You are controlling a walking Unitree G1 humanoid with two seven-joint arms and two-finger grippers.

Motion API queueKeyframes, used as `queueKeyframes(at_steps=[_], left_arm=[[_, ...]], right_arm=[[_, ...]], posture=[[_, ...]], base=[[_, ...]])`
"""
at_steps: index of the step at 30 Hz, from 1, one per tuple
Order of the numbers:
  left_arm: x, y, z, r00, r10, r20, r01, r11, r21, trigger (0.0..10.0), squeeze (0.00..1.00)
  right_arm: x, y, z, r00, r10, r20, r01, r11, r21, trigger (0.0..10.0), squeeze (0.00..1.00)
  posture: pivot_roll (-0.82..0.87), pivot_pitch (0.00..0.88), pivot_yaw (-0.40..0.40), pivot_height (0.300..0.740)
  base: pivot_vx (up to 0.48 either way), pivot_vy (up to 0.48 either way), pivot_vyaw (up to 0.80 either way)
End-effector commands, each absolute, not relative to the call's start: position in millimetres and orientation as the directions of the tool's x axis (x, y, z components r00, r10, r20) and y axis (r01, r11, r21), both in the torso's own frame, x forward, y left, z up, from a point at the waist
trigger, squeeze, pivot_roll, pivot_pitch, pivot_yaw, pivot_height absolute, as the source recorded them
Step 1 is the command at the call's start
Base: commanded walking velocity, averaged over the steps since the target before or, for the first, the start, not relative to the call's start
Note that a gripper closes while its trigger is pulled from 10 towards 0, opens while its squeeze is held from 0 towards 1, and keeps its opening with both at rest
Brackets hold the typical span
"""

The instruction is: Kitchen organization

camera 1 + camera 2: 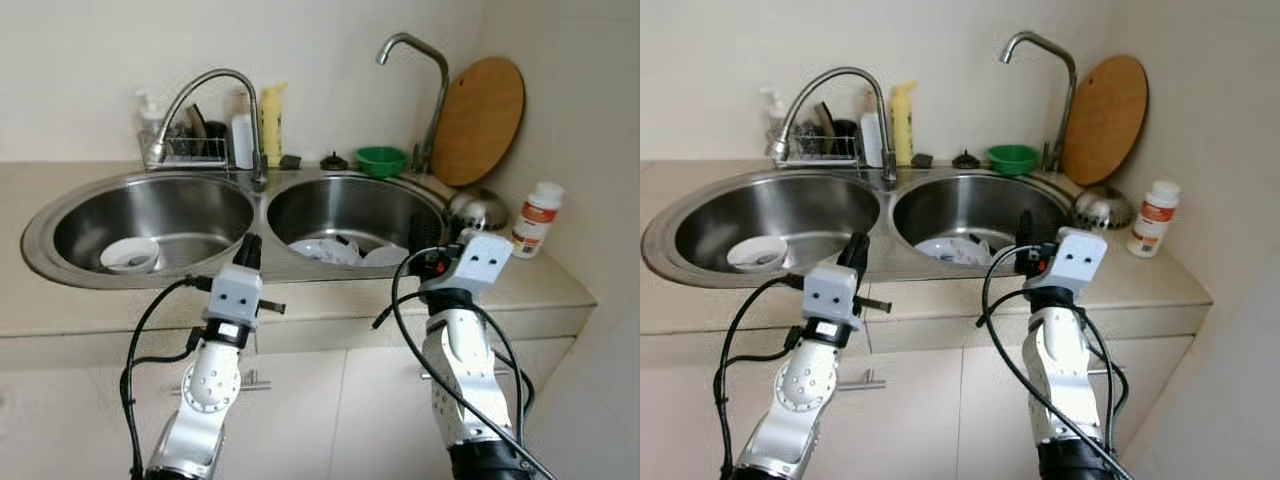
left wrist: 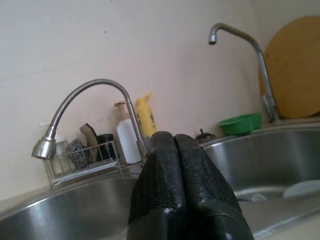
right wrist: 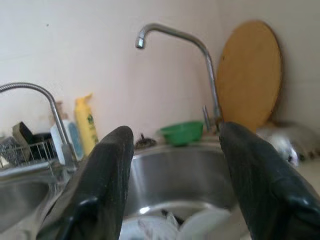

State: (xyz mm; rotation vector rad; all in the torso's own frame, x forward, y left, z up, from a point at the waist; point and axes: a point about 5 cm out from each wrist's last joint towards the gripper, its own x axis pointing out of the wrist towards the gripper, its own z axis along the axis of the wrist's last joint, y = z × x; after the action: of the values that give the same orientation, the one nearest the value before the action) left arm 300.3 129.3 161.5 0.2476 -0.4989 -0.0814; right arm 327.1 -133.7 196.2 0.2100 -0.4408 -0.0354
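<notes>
A steel double sink (image 1: 262,205) is set in the beige counter in front of me. A white bowl (image 1: 130,255) lies in the left basin. The right basin holds a heap of white dishes (image 1: 335,250). My left gripper (image 1: 250,250) is raised over the front rim between the basins, its fingers (image 2: 174,150) pressed shut on nothing. Over the front rim of the right basin, my right gripper (image 1: 418,235) stands open, its fingers (image 3: 112,160) spread wide and empty above the dishes (image 3: 200,225).
Behind the sink stand a wire rack with sponges (image 1: 190,145), a white bottle (image 1: 242,140), a yellow bottle (image 1: 271,120) and a green bowl (image 1: 381,160). A round wooden board (image 1: 480,120) leans in the corner. A metal strainer (image 1: 478,210) and a red-labelled bottle (image 1: 537,220) sit at right.
</notes>
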Motion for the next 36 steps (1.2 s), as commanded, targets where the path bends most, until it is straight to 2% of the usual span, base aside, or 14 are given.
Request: queueKeyframes(at_steps=[1,9,36], left_arm=[[300,130,167,0.864,-0.145,0.482,0.015,0.965,0.263,10.0,0.0],[300,130,165,0.872,-0.136,0.47,0.015,0.967,0.253,10.0,0.0],[300,130,165,0.875,-0.143,0.463,0.019,0.965,0.261,10.0,0.0]], right_arm=[[326,-134,203,0.893,-0.08,0.443,-0.013,0.979,0.205,10.0,0.0],[325,-135,200,0.896,-0.071,0.439,-0.013,0.982,0.187,10.0,0.0],[324,-131,193,0.91,-0.053,0.41,-0.017,0.986,0.166,10.0,0.0]], posture=[[0.03,0.0,-0.009,0.74],[0.03,0.0,-0.01,0.74],[0.04,0.0,-0.01,0.74]], base=[[0.0,0.0,0.0],[0.0,0.041,0.0],[0.0,0.479,0.0]])
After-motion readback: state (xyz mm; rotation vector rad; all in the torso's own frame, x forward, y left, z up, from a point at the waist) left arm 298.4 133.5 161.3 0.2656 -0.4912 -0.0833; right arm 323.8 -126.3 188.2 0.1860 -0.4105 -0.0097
